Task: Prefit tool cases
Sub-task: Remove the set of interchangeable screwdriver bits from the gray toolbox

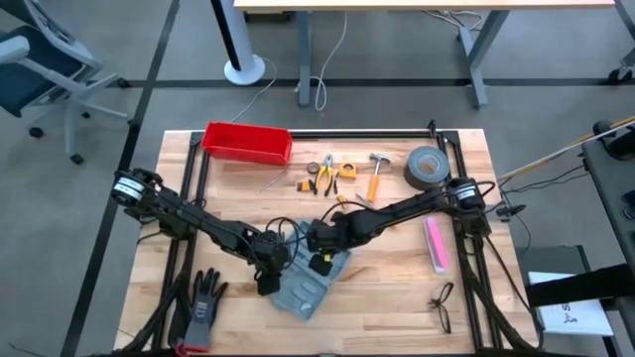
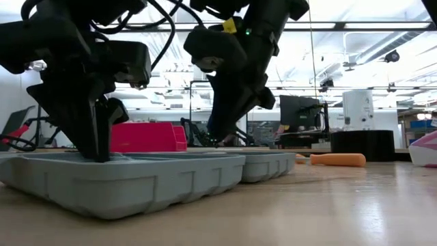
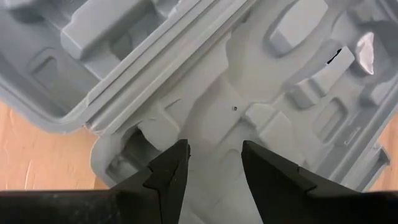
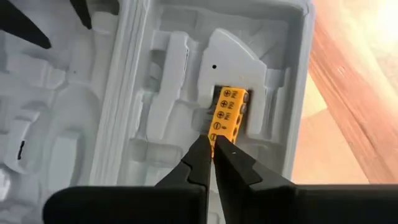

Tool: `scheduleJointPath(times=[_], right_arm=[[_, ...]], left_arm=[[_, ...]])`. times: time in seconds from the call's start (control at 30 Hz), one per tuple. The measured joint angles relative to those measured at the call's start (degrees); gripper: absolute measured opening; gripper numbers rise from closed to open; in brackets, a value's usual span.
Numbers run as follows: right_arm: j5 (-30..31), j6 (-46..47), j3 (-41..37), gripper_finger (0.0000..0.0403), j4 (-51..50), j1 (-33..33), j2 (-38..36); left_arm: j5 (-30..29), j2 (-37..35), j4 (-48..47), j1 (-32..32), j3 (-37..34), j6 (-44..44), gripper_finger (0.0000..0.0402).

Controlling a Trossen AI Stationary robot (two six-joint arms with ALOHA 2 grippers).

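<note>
The grey tool case point(image 1: 310, 288) lies open on the wooden table near its front middle, moulded interior up. A yellow bit holder point(image 4: 229, 115) sits in a slot of one half. My right gripper point(image 4: 212, 144) is shut and points down, its tips at the holder's near end. My left gripper point(image 3: 214, 152) is open. Its fingers reach down into the case's other half point(image 3: 217, 93) on either side of a raised moulded form. In the low view both grippers point(image 2: 99, 154) point(image 2: 215, 140) come down to the case point(image 2: 123, 181). My left gripper has its fingers point(image 3: 174, 168) down inside the case from above, on either side of a raised moulded form point(image 3: 214, 180); whether they touch it I cannot tell. My right gripper's shut fingertips point(image 4: 202, 155) stand at the yellow bit holder's near end point(image 4: 219, 132); whether they touch it I cannot tell.
A red bin point(image 1: 246, 142) stands at the far left. Pliers point(image 1: 322, 174), a hammer point(image 1: 377, 174) and a roll of tape point(image 1: 427, 167) lie along the far side. A pink tool point(image 1: 437, 243) and glasses point(image 1: 442, 305) lie at the right, a glove point(image 1: 203, 297) at the near left.
</note>
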Motion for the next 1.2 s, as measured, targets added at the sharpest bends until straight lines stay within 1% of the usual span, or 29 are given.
scheduleJointPath(times=[0.1,0.17,0.3,0.47,0.53,0.63,0.77,0.9,1.2], right_arm=[[-0.16,-0.54,-0.03,0.0008,-0.52,-0.13,-0.04],[-0.71,-0.58,-0.11,0.002,-0.57,-0.46,0.28],[-2.04,-0.57,-0.2,0.0063,-0.19,-0.99,1.28],[-2.18,0.62,-0.22,0.0123,0.05,-1.49,2.98],[-2.23,0.7,-0.22,0.0139,1.35,-1.6,3.39],[-2.29,0.06,-0.41,0.0153,2.96,-1.66,3.45],[-2.18,-0.96,-0.61,0.015,4.98,-2.16,3.45],[-3.76,-0.92,-0.88,0.0128,5.49,-3.0,4.09],[-4.96,-0.96,-0.99,0.008,6.1,-2.99,4.96]], left_arm=[[0.0,0.0,-0.03,0.02,0.0,-0.02,0.0158],[0.0,0.0,-0.03,0.01,0.0,-0.02,0.0158],[0.0,0.0,-0.04,0.02,0.0,-0.02,0.0158],[0.02,0.0,-0.07,0.02,0.0,-0.04,0.0158],[0.01,0.0,-0.09,0.02,0.0,-0.07,0.0158],[0.0,0.0,-0.11,0.02,0.0,-0.06,0.0158],[0.02,0.0,-0.06,0.02,0.0,-0.07,0.0158],[0.04,0.0,-0.09,0.02,0.0,-0.07,0.0158],[0.22,0.0,-0.12,0.02,-0.02,-0.08,0.0158]])
